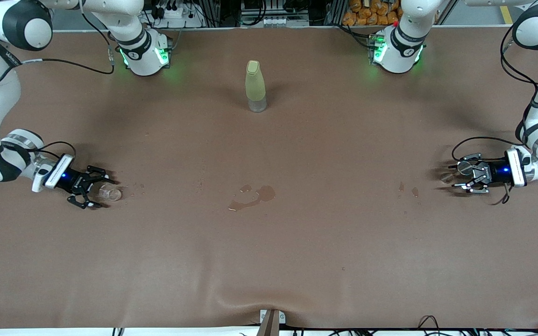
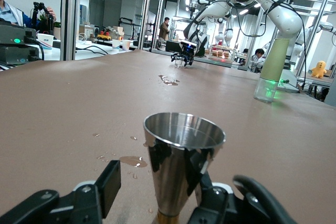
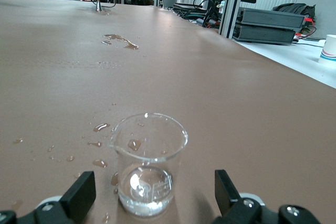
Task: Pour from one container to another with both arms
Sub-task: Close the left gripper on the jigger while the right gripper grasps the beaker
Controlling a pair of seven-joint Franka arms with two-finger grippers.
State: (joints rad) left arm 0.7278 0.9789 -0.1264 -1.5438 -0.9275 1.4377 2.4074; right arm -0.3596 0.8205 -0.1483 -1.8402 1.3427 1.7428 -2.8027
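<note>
A steel cone-shaped cup (image 2: 181, 166) stands on the brown table (image 1: 297, 242) at the left arm's end, seen from above as a small round rim (image 1: 463, 168). My left gripper (image 2: 157, 187) (image 1: 456, 176) is low around it. One finger touches the cup's side and the other finger (image 2: 107, 187) stands apart from it. A small glass beaker (image 3: 148, 169) (image 1: 110, 192) with a little water stands at the right arm's end. My right gripper (image 3: 152, 195) (image 1: 103, 191) is around it, jaws wide and clear of the glass.
A tall yellow-green bottle (image 1: 255, 86) stands mid-table near the arms' bases. A water puddle (image 1: 252, 196) lies at the table's middle. Small drops (image 1: 409, 190) lie near the steel cup, and more drops (image 3: 100, 127) by the beaker.
</note>
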